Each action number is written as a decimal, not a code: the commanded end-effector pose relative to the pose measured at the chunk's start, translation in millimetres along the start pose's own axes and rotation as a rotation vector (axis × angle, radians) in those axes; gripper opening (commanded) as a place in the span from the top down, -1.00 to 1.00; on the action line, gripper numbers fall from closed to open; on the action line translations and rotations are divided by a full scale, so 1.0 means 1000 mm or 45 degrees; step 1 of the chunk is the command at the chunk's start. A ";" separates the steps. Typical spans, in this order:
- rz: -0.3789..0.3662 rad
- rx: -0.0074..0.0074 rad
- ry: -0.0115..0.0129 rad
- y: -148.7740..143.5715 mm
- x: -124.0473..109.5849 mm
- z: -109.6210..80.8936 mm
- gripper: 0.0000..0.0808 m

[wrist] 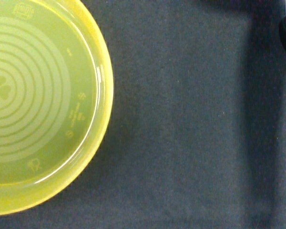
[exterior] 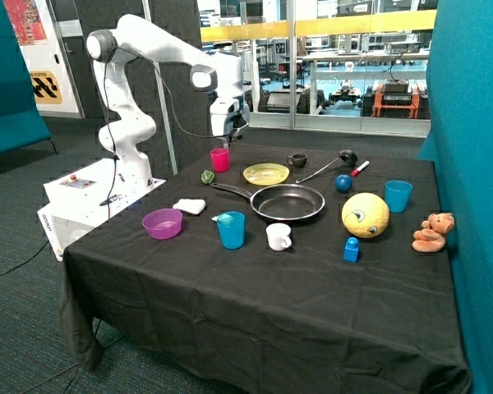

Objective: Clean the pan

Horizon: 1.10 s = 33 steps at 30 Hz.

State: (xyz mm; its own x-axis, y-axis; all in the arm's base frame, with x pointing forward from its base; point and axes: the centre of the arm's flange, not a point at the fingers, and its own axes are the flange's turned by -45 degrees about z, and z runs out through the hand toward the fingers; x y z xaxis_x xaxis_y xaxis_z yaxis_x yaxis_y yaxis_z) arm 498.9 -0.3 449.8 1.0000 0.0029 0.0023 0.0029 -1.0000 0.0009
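The black frying pan (exterior: 289, 202) with a metallic rim sits on the black-clothed table, its thin handle (exterior: 230, 190) pointing toward the robot's base. It looks empty. A white crumpled cloth (exterior: 190, 206) lies near the end of the handle. My gripper (exterior: 227, 139) hangs above the back of the table, over the pink cup (exterior: 220, 159) and well apart from the pan. The yellow plate (exterior: 266, 173) lies just behind the pan. It also fills one side of the wrist view (wrist: 38, 105), with bare black cloth beside it. The pan does not show in the wrist view.
Around the pan stand a purple bowl (exterior: 163, 223), a blue cup (exterior: 231, 230), a white mug (exterior: 278, 236), a yellow ball (exterior: 366, 215), a blue ball (exterior: 343, 183), a black ladle (exterior: 329, 164) and a small black cup (exterior: 297, 160). A teddy (exterior: 432, 232) sits near the table's edge.
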 end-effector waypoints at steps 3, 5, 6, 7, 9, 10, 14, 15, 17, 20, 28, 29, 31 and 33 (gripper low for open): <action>-0.248 0.0014 -0.0029 -0.002 0.003 -0.001 -1.00; -0.251 0.0014 -0.0029 -0.004 0.004 -0.001 -0.25; -0.252 0.0014 -0.0029 -0.005 0.005 0.000 0.01; -0.252 0.0014 -0.0029 -0.006 0.006 0.000 0.14; -0.249 0.0014 -0.0029 -0.006 0.007 0.001 0.24; -0.245 0.0014 -0.0029 -0.005 0.008 0.002 0.26; -0.236 0.0014 -0.0029 0.000 0.009 0.006 0.27; -0.230 0.0014 -0.0029 0.003 0.008 0.007 0.28; -0.217 0.0014 -0.0029 0.007 0.008 0.009 0.28; -0.190 0.0013 -0.0029 0.016 0.005 0.013 0.27; -0.068 0.0012 -0.0030 0.046 -0.005 0.028 0.22; -0.062 0.0012 -0.0030 0.049 -0.006 0.029 0.22; -0.038 0.0011 -0.0030 0.057 -0.010 0.033 0.19; -0.024 0.0011 -0.0030 0.065 -0.016 0.039 0.16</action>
State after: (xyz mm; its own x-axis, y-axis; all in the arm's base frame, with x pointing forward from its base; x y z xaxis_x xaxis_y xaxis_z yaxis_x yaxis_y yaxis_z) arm 499.2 -36.6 427.8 0.9963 0.0857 -0.0100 0.0857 -0.9963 -0.0048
